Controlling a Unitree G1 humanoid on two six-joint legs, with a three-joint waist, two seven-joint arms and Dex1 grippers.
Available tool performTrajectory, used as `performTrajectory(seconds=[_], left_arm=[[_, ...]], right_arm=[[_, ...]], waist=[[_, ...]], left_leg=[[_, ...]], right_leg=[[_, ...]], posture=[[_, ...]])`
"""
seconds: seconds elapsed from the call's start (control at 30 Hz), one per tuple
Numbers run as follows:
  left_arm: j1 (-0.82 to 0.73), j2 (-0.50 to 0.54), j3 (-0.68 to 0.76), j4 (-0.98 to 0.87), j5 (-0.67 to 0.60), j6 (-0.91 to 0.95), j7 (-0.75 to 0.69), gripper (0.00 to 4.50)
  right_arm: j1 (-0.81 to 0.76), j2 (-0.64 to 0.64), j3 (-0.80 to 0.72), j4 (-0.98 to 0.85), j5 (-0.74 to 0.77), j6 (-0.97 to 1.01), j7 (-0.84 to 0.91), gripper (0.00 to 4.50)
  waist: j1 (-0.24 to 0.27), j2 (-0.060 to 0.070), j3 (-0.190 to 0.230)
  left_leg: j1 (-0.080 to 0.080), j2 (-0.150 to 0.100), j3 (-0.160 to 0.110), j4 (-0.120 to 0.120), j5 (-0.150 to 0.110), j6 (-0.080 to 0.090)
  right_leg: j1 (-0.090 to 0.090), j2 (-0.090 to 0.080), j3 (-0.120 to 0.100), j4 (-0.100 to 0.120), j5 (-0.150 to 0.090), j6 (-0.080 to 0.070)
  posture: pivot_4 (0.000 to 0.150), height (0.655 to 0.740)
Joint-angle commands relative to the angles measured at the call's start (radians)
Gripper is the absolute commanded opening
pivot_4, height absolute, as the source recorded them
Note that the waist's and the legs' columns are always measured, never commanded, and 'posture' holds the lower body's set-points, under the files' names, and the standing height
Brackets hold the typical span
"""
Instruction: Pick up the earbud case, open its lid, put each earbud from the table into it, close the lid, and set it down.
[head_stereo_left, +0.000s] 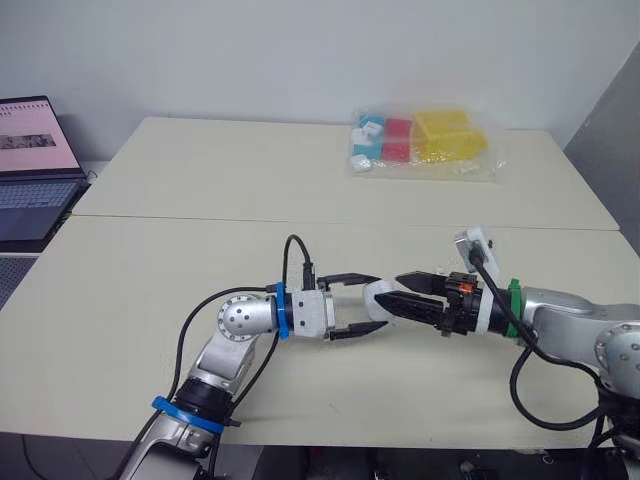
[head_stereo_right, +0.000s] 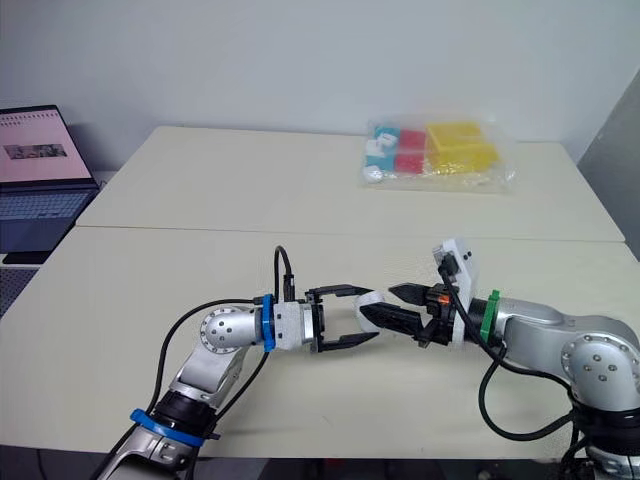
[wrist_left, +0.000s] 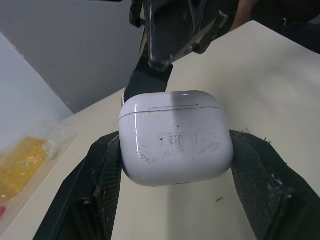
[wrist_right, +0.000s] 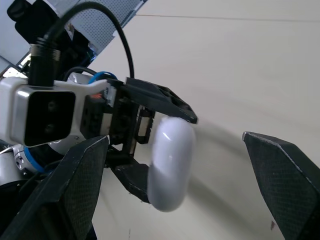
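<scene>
Jaws of the left gripper (head_stereo_left: 376, 302) pinch the closed white earbud case (wrist_left: 175, 137) over the table (head_stereo_left: 200, 180), the right gripper (head_stereo_left: 390, 289) at its 3 o'clock with jaws spread beside it, a plastic bag (head_stereo_left: 425, 143) well apart at 1 o'clock

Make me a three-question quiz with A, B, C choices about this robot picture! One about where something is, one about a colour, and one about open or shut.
1. Where is the earbud case?
A. In the left pincer
B. On the floor
C. On a shelf

2. What colour is the case?
A. Red
B. White
C. Black

3. The case's lid is:
A. Taken off
B. Wide open
C. Shut

Answers:
1 A, the pincer squeezes it on both sides.
2 B, its shell is plain white.
3 C, only a thin seam shows under the lid.
</scene>
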Motion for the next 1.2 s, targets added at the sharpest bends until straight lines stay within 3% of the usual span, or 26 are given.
performTrajectory(seconds=[0.03,0.47,0.57,0.8,0.87,1.2], left_arm=[[-0.024,-0.002,-0.005,0.014,-0.01,-0.04,0.001,2.8],[-0.024,0.0,-0.008,0.048,-0.018,-0.079,0.004,2.8],[-0.021,0.001,-0.01,0.048,-0.017,-0.078,0.002,2.8],[-0.023,-0.003,-0.006,0.063,-0.018,-0.089,0.008,2.8],[-0.023,-0.004,-0.007,0.062,-0.021,-0.091,0.009,2.8],[-0.034,-0.007,-0.005,0.078,-0.02,-0.07,0.014,2.8]], right_arm=[[-0.025,-0.025,0.028,0.008,0.074,0.029,0.0,4.5],[-0.064,-0.043,0.08,0.055,0.105,0.039,0.014,4.5],[-0.075,-0.032,0.093,0.06,0.076,0.037,0.031,3.88],[-0.087,-0.029,0.109,0.079,0.074,0.052,0.049,1.29],[-0.09,-0.029,0.109,0.082,0.073,0.053,0.053,0.75],[-0.101,-0.008,0.116,0.092,0.023,0.049,0.074,0.76]], waist=[[-0.001,0.0,0.0],[-0.001,0.0,0.0],[-0.001,0.0,0.0],[-0.001,0.0,0.0],[-0.001,0.0,0.0],[-0.001,0.0,0.0]], left_leg=[[0.0,0.0,0.0,0.0,0.0,0.0],[-0.001,0.0,0.0,0.0,0.0,0.0],[-0.001,0.0,0.0,0.0,0.0,0.0],[-0.001,0.001,0.0,0.0,0.0,0.0],[-0.002,0.001,0.0,0.0,0.0,0.0],[-0.002,0.001,0.0,0.0,0.0,0.0]], right_leg=[[0.0,0.0,0.0,0.0,0.0,0.0],[0.0,0.001,0.0,0.0,0.0,0.0],[-0.001,0.001,-0.001,-0.001,0.0,0.0],[-0.001,0.001,-0.001,0.0,0.0,0.0],[-0.002,0.001,0.0,0.0,0.0,0.0],[-0.002,0.001,-0.001,0.0,0.0,0.0]], posture=[[0.15,0.7354],[0.15,0.7354],[0.15,0.7354],[0.15,0.7354],[0.15,0.7354],[0.15,0.7354]])
